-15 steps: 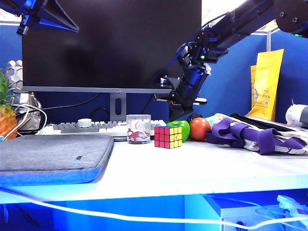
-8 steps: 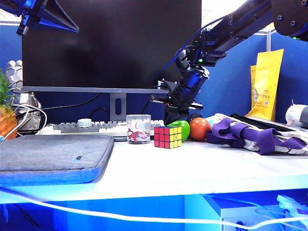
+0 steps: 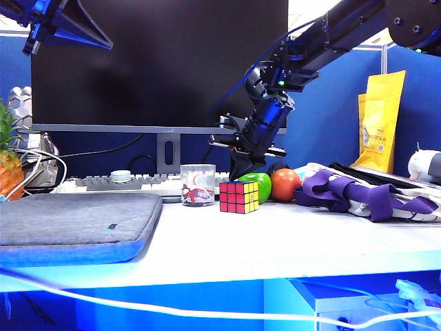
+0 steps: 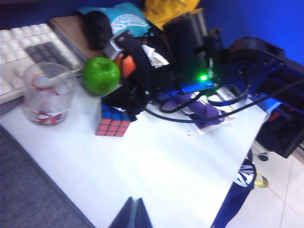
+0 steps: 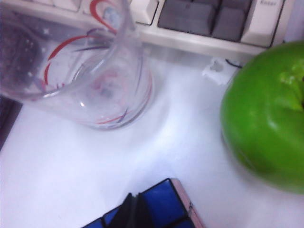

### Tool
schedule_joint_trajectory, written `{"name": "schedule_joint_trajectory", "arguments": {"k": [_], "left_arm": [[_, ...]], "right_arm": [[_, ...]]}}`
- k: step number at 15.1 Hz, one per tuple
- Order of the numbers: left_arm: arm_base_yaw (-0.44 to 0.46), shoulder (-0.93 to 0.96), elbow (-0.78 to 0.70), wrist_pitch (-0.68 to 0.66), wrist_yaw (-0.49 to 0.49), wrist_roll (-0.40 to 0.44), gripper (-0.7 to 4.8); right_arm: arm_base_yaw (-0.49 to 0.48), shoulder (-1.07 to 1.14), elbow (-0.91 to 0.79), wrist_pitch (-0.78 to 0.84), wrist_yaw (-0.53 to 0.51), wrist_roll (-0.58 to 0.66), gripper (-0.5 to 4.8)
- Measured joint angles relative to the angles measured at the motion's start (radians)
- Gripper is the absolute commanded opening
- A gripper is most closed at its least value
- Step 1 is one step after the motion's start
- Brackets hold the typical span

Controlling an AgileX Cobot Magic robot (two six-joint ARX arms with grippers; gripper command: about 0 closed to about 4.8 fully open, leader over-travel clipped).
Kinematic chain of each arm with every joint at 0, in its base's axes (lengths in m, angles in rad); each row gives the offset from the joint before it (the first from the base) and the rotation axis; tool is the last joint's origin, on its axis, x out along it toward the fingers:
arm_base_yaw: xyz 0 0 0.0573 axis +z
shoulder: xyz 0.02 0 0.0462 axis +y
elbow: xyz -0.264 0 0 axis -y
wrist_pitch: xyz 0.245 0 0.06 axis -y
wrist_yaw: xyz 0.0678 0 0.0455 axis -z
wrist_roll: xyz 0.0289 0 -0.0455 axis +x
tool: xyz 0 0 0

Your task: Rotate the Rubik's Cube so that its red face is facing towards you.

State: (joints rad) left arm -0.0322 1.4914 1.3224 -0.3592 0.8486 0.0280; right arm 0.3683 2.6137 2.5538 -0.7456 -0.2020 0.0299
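Fingers of the right gripper (image 5: 134,209) are closed just above the Rubik's Cube (image 3: 239,196) — nudge gently; left gripper (image 4: 133,214) hangs closed, well apart.

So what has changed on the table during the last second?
The right gripper, shut, moved left and came down to just above the back of the cube. The cube shifted very slightly left, its red face kept forward. The glass, green apple and left gripper stayed as they were.
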Motion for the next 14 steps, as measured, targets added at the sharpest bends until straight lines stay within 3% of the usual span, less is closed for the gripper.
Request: {"name": "schedule_joint_trajectory", "arguments": {"k": [11, 14], "left_arm": [[0.0, 0.0, 0.0, -0.029, 0.042, 0.0, -0.03], [0.0, 0.0, 0.0, -0.038, 0.045, 0.0, -0.03]], "right_arm": [[0.073, 0.005, -0.001, -0.051, -0.036, 0.001, -0.08], [0.071, 0.0, 0.132, 0.0, -0.052, 0.003, -0.08]]}}
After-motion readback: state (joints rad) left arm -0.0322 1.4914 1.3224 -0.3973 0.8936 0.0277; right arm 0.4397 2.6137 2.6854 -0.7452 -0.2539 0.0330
